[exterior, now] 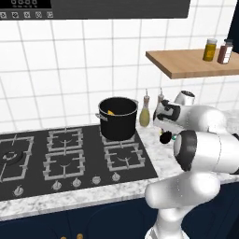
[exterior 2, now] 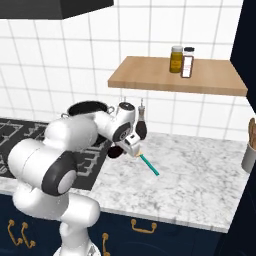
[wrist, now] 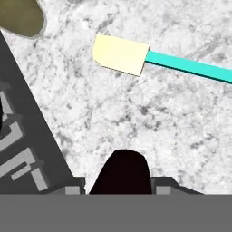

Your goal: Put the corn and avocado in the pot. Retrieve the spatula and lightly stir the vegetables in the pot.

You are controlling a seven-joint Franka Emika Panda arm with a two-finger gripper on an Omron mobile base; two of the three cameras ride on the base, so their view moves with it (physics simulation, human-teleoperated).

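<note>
The black pot (exterior: 117, 119) stands on the hob's back right burner, and the yellow corn (exterior: 111, 112) shows inside it. No avocado can be made out in the pot. The spatula (wrist: 136, 58), with a pale blade and a teal handle, lies flat on the marble counter (exterior 2: 200, 170) right of the hob. My gripper (exterior 2: 133, 149) points down at the counter just beside the spatula's (exterior 2: 149, 164) blade end. In the hand view the dark avocado, held between the fingers, rises at the bottom, and the spatula lies beyond it, not between the jaws. How wide the jaws stand is not visible.
An olive bottle (exterior: 144, 115) and a dark bottle (exterior 2: 142, 124) stand by the wall between pot and gripper. A wooden shelf (exterior 2: 200, 80) with two jars hangs above the counter. A utensil holder (exterior 2: 249, 156) sits at the far right. The hob's edge (wrist: 41, 136) runs close to the hand.
</note>
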